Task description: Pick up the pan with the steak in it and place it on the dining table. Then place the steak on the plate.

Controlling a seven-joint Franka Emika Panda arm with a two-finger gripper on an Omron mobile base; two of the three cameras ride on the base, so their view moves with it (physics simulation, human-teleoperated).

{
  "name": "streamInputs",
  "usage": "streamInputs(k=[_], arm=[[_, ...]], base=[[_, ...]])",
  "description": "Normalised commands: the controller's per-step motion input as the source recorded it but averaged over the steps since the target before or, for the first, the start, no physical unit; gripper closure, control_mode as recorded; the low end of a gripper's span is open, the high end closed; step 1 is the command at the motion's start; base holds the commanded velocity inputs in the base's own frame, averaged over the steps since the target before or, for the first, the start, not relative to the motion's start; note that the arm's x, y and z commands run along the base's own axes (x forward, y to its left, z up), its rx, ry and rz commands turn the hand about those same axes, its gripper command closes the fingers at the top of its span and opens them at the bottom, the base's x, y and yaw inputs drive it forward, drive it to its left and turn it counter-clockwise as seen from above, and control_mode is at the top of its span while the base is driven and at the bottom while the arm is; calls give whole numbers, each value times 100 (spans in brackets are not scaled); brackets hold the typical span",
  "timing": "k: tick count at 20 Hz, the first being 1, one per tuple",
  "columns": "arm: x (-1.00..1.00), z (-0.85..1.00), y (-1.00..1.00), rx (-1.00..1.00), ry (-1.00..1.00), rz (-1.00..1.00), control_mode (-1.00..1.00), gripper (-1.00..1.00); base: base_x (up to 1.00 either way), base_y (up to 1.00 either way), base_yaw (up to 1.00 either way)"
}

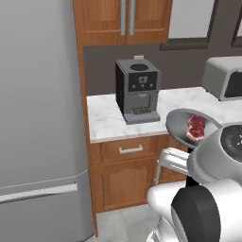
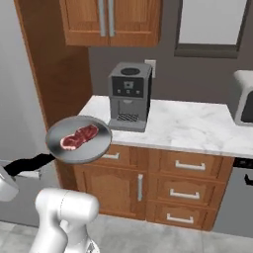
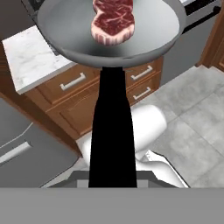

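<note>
The grey pan point(image 2: 84, 144) hangs in the air in front of the worktop, roughly level, with the red marbled steak point(image 2: 79, 137) lying in it. My gripper point(image 3: 111, 181) is shut on the end of the pan's black handle point(image 3: 111, 131), which runs up the hand view to the pan point(image 3: 78, 35) and the steak point(image 3: 113, 19). In the left base view the pan point(image 1: 178, 124) with the steak point(image 1: 196, 127) sits just above my arm. The handle point(image 2: 29, 163) points left toward my hand in the right base view. The dining table and the plate are out of view.
A grey coffee machine point(image 1: 137, 92) stands on the marble worktop point(image 1: 106, 120) over wooden drawers point(image 2: 190, 165). A tall grey fridge point(image 1: 40, 118) fills the left. A grey appliance point(image 1: 224, 78) sits on the worktop at the right. Grey tiled floor point(image 3: 197, 113) lies below.
</note>
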Motion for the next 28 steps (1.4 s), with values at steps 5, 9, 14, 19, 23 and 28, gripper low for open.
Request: streamInputs(k=[5,9,14,19,23,28], arm=[[0,0,0,0,0,0,100,100],[0,0,0,0,0,0,100,100],[0,0,0,0,0,0,100,100],[0,0,0,0,0,0,100,100],[0,0,0,0,0,0,100,100],[0,0,0,0,0,0,100,100]], base=[[-37,100,0],[-41,100,0],[-48,100,0],[-34,100,0],[-34,100,0],[-42,99,4]])
